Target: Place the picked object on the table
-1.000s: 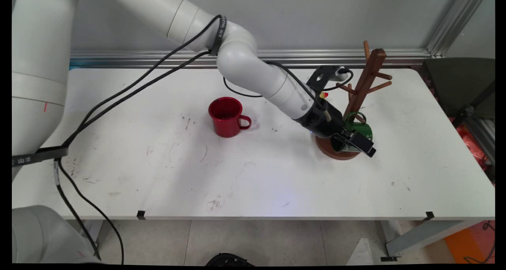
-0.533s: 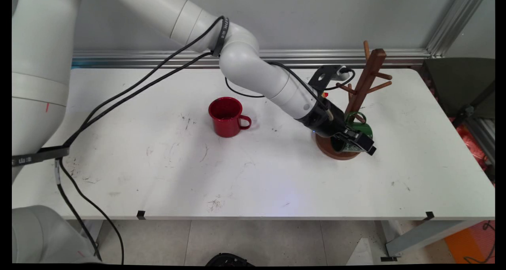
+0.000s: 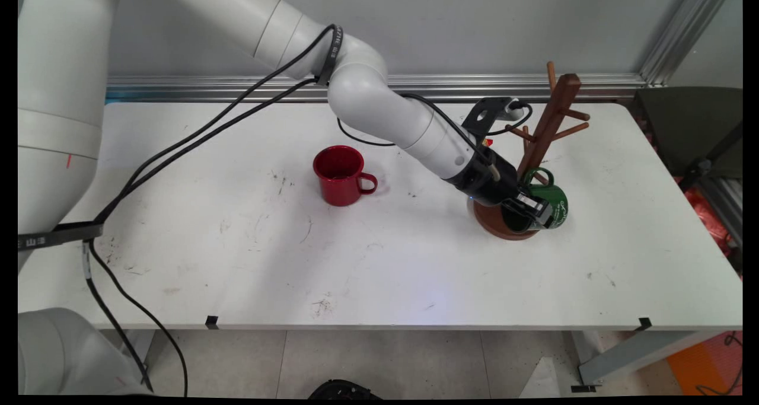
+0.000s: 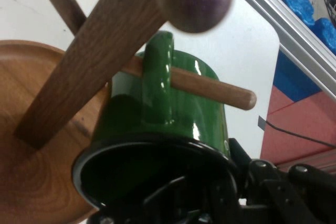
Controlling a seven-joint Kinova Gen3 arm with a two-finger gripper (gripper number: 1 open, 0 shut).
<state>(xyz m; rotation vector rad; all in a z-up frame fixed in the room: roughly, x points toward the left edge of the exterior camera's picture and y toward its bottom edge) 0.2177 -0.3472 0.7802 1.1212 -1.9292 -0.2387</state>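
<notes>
A green mug hangs by its handle on a low peg of the brown wooden mug tree, tilted, with its mouth towards the hand. My gripper is at the mug's rim just above the tree's round base. In the hand view the green mug fills the middle. One finger of the gripper is inside the mouth and the other stands outside the wall on the right. The fingers look closed on the mug's wall at the rim.
A red mug stands upright at the table's middle, handle to the right. A black bracket and a white plug are mounted on my wrist. The tree's upper pegs stick out above the hand.
The fingers have closed on the green mug's wall. The mug has swung a little down and to the right and shows more of its side. The arm has barely moved.
</notes>
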